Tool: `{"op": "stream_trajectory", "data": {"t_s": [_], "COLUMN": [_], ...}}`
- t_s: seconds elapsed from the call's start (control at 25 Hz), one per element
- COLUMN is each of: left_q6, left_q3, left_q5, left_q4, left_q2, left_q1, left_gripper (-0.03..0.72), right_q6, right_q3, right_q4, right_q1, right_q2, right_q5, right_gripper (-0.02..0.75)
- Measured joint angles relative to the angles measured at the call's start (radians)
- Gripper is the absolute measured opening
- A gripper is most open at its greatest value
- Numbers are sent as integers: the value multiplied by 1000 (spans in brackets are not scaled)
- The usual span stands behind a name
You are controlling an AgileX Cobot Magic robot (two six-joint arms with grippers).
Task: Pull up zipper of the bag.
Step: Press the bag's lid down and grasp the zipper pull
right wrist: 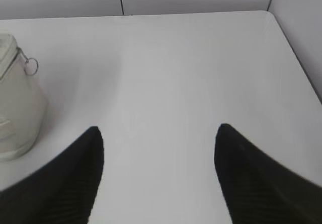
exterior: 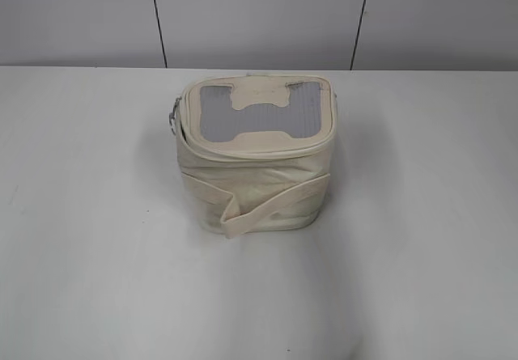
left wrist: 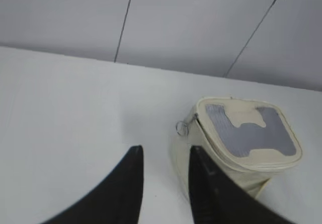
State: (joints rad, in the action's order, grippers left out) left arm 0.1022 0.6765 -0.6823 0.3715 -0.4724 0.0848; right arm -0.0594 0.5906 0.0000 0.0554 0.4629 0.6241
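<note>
The bag [exterior: 257, 154] stands upright near the middle of the white desk [exterior: 89, 239], a little toward the far side, below the grey panelled wall [exterior: 259, 16]. Its lid [exterior: 257, 116] faces up: a grey mesh panel with a cream bone-shaped patch [exterior: 261, 95] on it. The zipper [exterior: 243, 151] runs around the lid rim, and along the front the lid sits slightly raised from the body, with a dark gap under its edge. A flat cream strap [exterior: 271, 202] crosses the front side at a slant, its lower end sticking out toward the desk. At the bag's left upper corner a small metal pull [exterior: 171, 119] hangs out; in the left wrist view it shows as a silver ring [left wrist: 181, 128] just beside the lid corner. The right wrist view shows a ring pull [right wrist: 31, 66] hanging at the bag's upper edge, with the bag at the far left of that view. The left tool [left wrist: 165, 156] hovers over the bare desk just short of the bag, its dark fingers [left wrist: 128, 183] set fairly narrow with a clear gap between them, and nothing in it. The right tool [right wrist: 158, 133] is spread wide over the bare desk, well apart from the bag, and holds nothing. Neither tool touches the bag, and neither appears in the exterior view.
</note>
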Motion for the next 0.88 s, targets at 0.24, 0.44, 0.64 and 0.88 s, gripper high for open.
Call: {"op": "stream_trajectory", "data": {"t_s": [0.24,0.44,0.64,0.88], "left_q6": [130,260,330,375], "left_q3": [77,148,216,295], "left_q5": [-29,-93,-123,-111], "left_q4": [184,344,422,439], "left_q2": [-302,-557,-747,-897], "left_q1": [5,5,6,6], "left_gripper": [246,246,265,324], "right_q6": [258,562,765,805], "right_q3": [194,466,794,1282], "right_q4": [203,442,583,423], "right_q1": [0,0,5,140], "right_q2": [418,703,994,1327], "right_q5": [-78,59,289,496], "right_gripper": [543,543,543,540]}}
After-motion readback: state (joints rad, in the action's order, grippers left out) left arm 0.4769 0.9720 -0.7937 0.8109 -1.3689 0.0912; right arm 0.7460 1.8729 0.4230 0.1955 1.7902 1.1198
